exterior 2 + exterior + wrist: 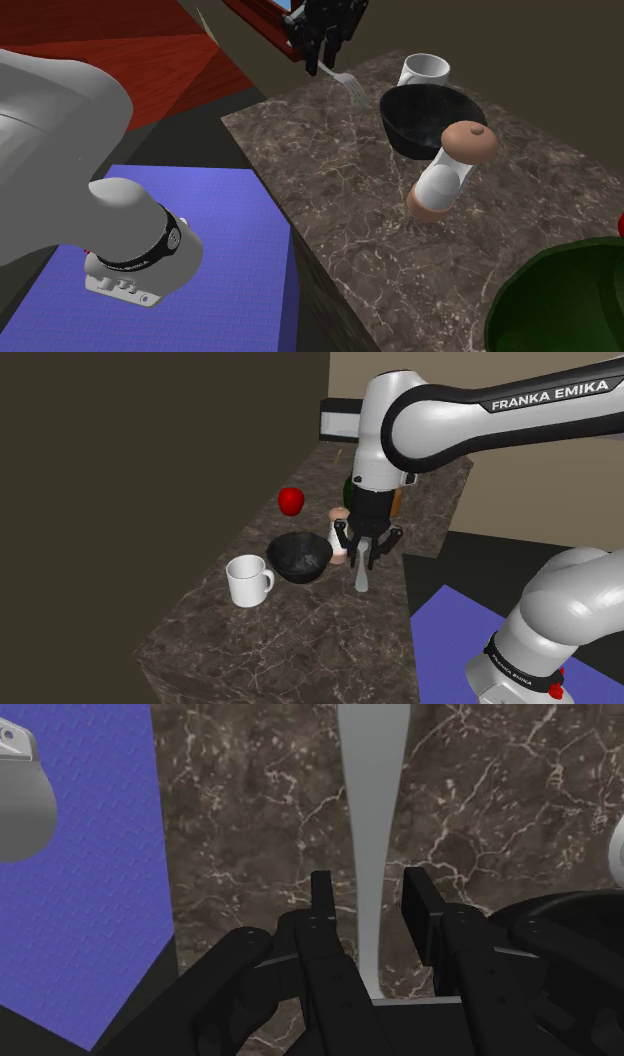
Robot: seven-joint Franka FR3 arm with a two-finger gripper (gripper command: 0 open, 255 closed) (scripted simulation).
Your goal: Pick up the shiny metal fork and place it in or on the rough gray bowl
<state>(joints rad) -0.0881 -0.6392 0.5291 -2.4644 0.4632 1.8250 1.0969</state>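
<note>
The claw (362, 557) hangs fingers-down over the dark marbled tabletop (290, 637), clamped on the handle of the grey metal fork (361, 580). The fork lies roughly level between its fingers, and as far as the shoulder view lets me judge it is clear of the stone. In the wrist view the handle runs straight out between the two fingers (320, 904). The contact is hard to make out there, so I judge the grip mostly from the fork being off the stone. Holding the fork level lets it be laid in or across the dish. The bowl (297, 564), which looks nearly black here and not gray, sits empty just beside the claw, on the side away from the tabletop's edge and the blue mat (200, 220) below it. A white mug (248, 580) stands beyond the bowl from the claw. A white and tan shaker (450, 170) stands close behind the claw and near the bowl's rim, and a red apple (291, 501) lies farther off. The lift looks done, leaving a short sideways carry over the rim and a release. The likely trouble is the slim handle pivoting in the grip, or the head clipping the rim or the shaker.
</note>
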